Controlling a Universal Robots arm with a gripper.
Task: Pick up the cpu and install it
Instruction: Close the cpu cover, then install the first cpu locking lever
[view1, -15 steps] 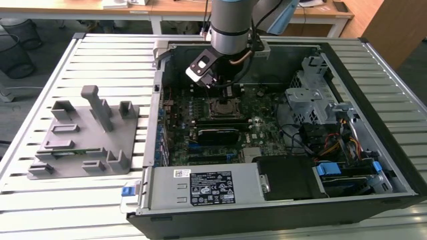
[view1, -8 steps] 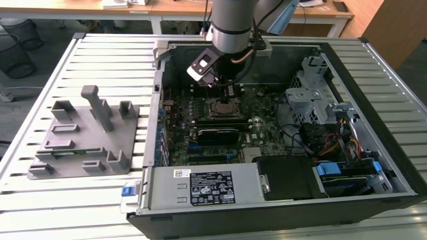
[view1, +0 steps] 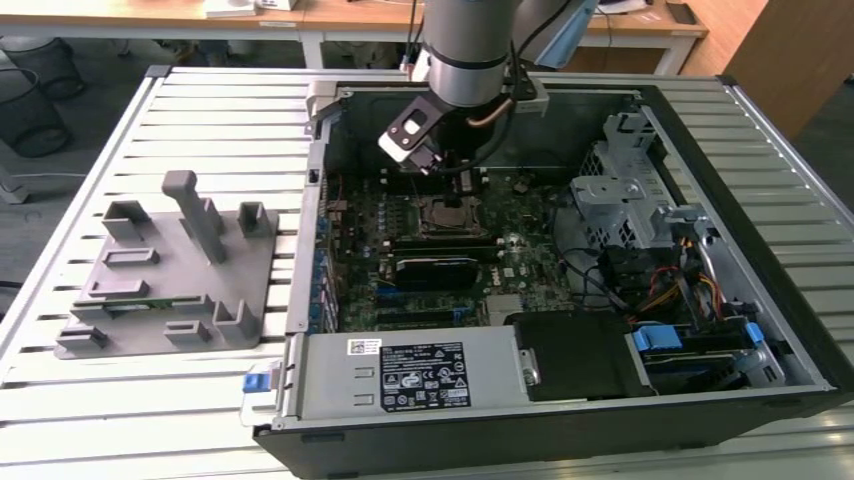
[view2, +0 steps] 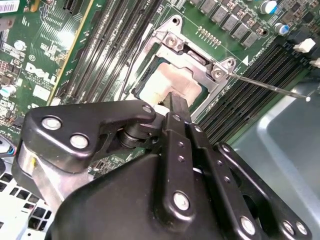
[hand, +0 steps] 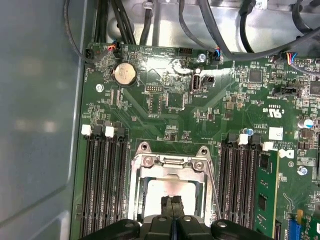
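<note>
Toward the tabletop's (view1: 200, 100) left edge stands a grey fixture (view1: 167, 275); the open computer case (view1: 534, 440) takes up the middle and right. Inside it, the claw (hand: 172, 200) hangs over the socket frame (hand: 170, 161), fingers (hand: 166, 206) pressed together and empty, tips at or just above the cpu (hand: 167, 187), which lies flat within the frame. Likely hazards: an off-centre push could tilt the chip and bend socket pins; the retention lever (view2: 270, 86), seemingly unlatched, might snag.

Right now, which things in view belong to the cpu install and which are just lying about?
In the job: gripper, jaws shut above the cpu; socket frame around it.
Lying about: grey fixture beside the computer case; power supply; coin cell; memory slots.
</note>
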